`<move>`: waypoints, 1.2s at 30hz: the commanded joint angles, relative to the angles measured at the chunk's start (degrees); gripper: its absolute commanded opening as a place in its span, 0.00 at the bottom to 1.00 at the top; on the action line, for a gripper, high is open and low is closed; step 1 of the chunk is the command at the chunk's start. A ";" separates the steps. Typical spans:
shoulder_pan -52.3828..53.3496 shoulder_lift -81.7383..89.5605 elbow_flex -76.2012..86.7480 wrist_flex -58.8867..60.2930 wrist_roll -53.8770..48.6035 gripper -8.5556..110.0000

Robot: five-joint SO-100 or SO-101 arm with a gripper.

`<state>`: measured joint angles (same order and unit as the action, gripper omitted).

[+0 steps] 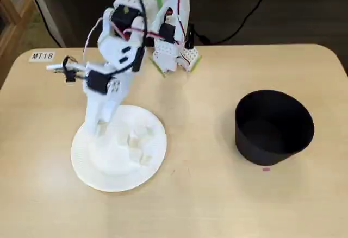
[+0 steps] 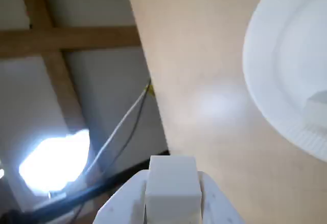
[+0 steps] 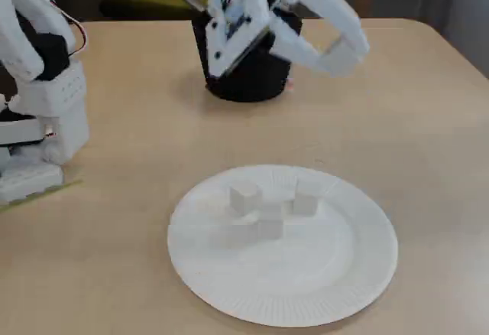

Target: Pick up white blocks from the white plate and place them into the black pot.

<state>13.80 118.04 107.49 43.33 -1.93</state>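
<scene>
right now the gripper (image 3: 340, 58) hangs in the air above the white plate (image 3: 328, 297), its two fingers clamped on one white block (image 2: 172, 189); the wrist view shows that cube squeezed between the pale fingers (image 2: 121, 203) at the bottom edge of the frame, with the plate's ribbed rim off to the right and the tan table (image 2: 204, 81) beneath. in a fixed view from the front, the held block is a pale lump at the tip of the gripper, clear of the plate surface and up near the level of the black pot (image 3: 252, 75), which stands behind the arm. the other white blocks (image 3: 263, 213) sit on the plate in a loose cluster near its middle, some touching each other; exactly how many there are is hard to tell, since white on white blurs their edges. in a fixed view from above, the plate (image 1: 87, 167) lies on the left part of the table, with the arm's white body leaning over its upper left edge, while the black pot (image 1: 273, 126) stands well apart on the right side, upright and open at the top. a small label reading mt18 (image 1: 42, 56) is stuck on the table near the far left corner in that same view.
</scene>
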 commanded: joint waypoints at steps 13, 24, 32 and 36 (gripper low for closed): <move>-49.75 -7.29 -0.18 -6.15 -7.47 0.05; -50.36 -16.52 0.53 -6.33 -8.70 0.05; -49.57 -14.24 0.53 -4.22 -10.46 0.30; -48.34 -11.69 0.53 -3.08 -10.02 0.20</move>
<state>-36.12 102.30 108.37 39.55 -11.87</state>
